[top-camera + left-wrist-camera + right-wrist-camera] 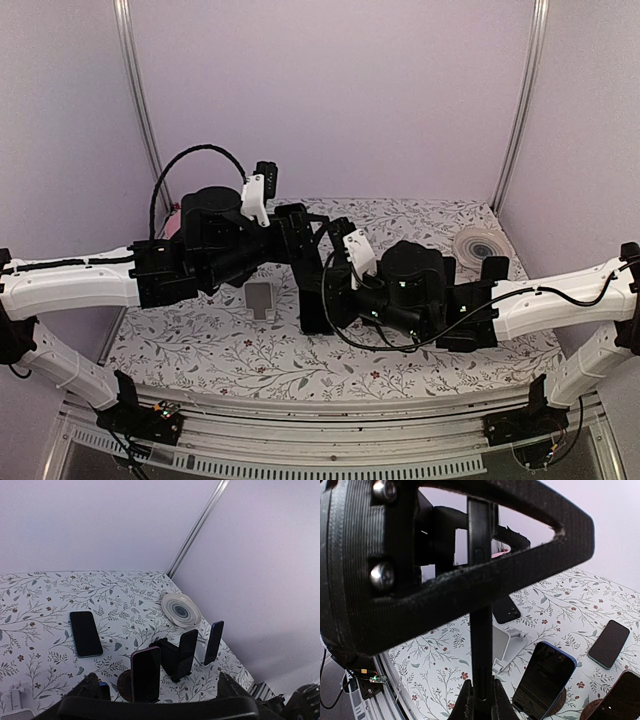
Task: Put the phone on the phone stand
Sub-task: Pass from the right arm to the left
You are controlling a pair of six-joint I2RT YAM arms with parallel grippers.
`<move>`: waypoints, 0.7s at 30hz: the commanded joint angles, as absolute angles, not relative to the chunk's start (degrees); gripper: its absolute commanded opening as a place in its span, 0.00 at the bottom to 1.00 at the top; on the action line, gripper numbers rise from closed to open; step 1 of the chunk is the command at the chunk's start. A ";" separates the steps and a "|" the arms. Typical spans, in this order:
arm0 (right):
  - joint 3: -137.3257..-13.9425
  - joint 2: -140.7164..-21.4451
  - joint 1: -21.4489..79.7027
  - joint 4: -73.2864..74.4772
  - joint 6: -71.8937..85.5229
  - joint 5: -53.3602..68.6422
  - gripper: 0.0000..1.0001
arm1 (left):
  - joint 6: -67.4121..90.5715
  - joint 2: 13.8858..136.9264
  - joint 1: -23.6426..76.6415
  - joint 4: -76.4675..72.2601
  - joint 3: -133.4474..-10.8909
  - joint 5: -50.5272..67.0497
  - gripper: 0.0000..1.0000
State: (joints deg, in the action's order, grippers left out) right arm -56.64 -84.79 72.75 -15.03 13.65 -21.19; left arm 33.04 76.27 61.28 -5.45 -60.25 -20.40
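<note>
Pinching the phone (480,645) edge-on in the right hand (482,702), with the left hand (157,707) spread wide around it, grip unclear, probably regrasping for the stand (260,300).

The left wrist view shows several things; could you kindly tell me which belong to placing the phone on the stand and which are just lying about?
Job in hand: held phone; bare white stand.
Lying about: plate; flat phone; nearest upright phone; middle upright phone; far upright phone, all three already propped up.
</note>
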 commanded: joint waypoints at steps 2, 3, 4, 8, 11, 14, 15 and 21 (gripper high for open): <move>-58.97 -84.70 73.22 -18.26 12.92 -21.87 0.03 | 32.18 75.63 61.52 -6.83 -59.45 -20.72 0.24; -58.97 -84.77 73.21 -18.23 12.92 -21.84 0.04 | 32.26 75.55 61.52 -6.90 -59.44 -20.81 0.23; -58.97 -84.74 73.21 -18.26 12.92 -21.88 0.04 | 32.28 75.50 61.51 -6.94 -59.42 -20.89 0.21; -58.96 -84.78 73.21 -18.28 12.90 -21.88 0.04 | 32.35 75.37 61.41 -7.18 -59.11 -21.25 0.14; -58.97 -84.76 73.21 -18.28 12.88 -21.97 0.08 | 32.41 75.03 61.43 -7.61 -58.69 -21.65 0.09; -58.88 -84.81 73.21 -18.28 12.96 -21.92 0.13 | 32.41 74.73 61.27 -8.06 -58.13 -21.88 0.02; -58.82 -84.80 73.21 -18.28 13.00 -22.03 0.13 | 32.46 74.54 61.32 -8.15 -57.96 -21.88 0.00; -58.63 -84.96 73.21 -18.19 13.44 -21.97 0.18 | 32.77 74.20 61.28 -8.47 -57.28 -21.92 0.00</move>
State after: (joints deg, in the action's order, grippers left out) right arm -56.97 -84.84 72.75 -16.43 13.43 -21.19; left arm 32.97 75.85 61.25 -6.04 -57.76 -21.06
